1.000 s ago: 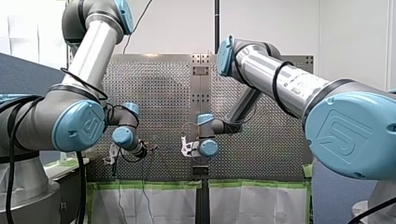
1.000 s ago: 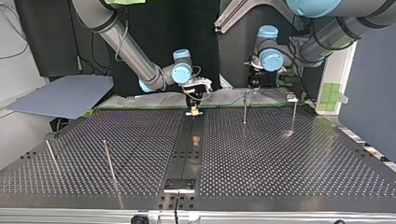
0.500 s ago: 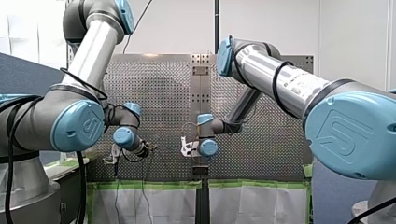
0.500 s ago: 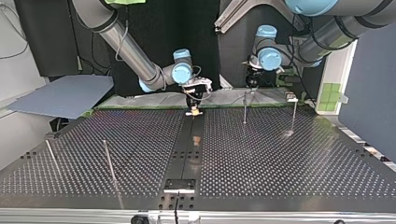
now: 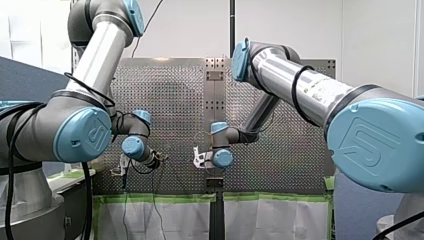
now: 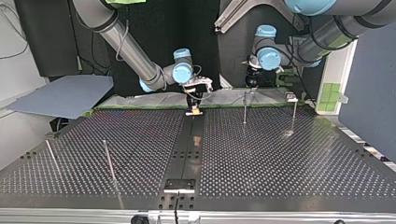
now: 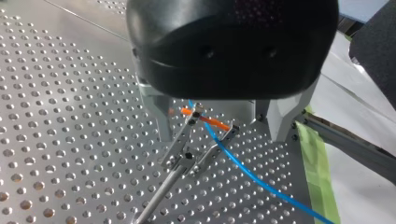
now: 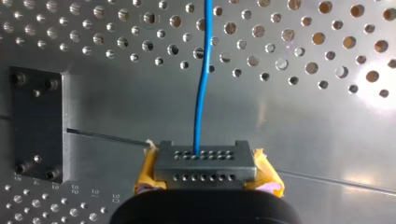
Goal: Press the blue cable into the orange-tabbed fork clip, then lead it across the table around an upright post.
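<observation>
Blue cable (image 8: 201, 93): thin, round and smooth, like a bright string. Ran straight over the shiny metal table (image 8: 303, 121), dotted with little round holes. Went into the tip of my right gripper (image 8: 205, 163). Was pinched tight there in a grey block with rows of tiny holes, with yellow pads (image 8: 145, 175) sticking out on both sides.

Seen from the left wrist: passed between the two prongs of the fork clip (image 7: 187, 154), a skinny metal Y on a stick. Crossed the orange tab (image 7: 215, 122) at the top of the prongs. Slid on toward the strip of green tape (image 7: 317, 163).

My left gripper (image 7: 222, 135): black and rounded, with flat metal fingers (image 7: 161, 119). Spread wide on either side of the clip, holding nothing.

Compared with one second before: looked almost the same. Both arms hardly moved, only a tiny shift at my left wrist.
</observation>
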You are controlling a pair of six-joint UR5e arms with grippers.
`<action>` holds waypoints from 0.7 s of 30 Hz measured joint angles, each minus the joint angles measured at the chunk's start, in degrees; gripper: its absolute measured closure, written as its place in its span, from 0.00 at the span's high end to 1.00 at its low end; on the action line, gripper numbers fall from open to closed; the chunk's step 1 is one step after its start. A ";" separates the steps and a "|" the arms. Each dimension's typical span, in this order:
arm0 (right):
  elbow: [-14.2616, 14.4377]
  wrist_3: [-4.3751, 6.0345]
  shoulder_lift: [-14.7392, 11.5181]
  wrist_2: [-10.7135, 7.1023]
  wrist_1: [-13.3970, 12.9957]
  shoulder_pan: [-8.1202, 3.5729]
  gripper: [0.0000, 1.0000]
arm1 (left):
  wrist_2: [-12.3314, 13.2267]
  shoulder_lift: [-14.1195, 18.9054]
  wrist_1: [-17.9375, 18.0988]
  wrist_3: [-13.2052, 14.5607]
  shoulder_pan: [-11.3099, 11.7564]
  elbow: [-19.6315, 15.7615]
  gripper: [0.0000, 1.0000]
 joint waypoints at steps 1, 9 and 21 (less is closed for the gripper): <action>-0.01 0.00 0.01 0.00 0.03 0.01 0.00 | -0.03 0.01 0.00 0.01 -0.01 0.00 1.00; 0.00 0.00 0.02 0.00 0.10 0.03 0.00 | 0.04 0.04 0.00 0.58 -0.05 -0.01 1.00; 0.00 0.00 0.08 0.05 -0.07 0.07 0.00 | 0.28 0.06 0.04 5.65 -0.71 0.28 1.00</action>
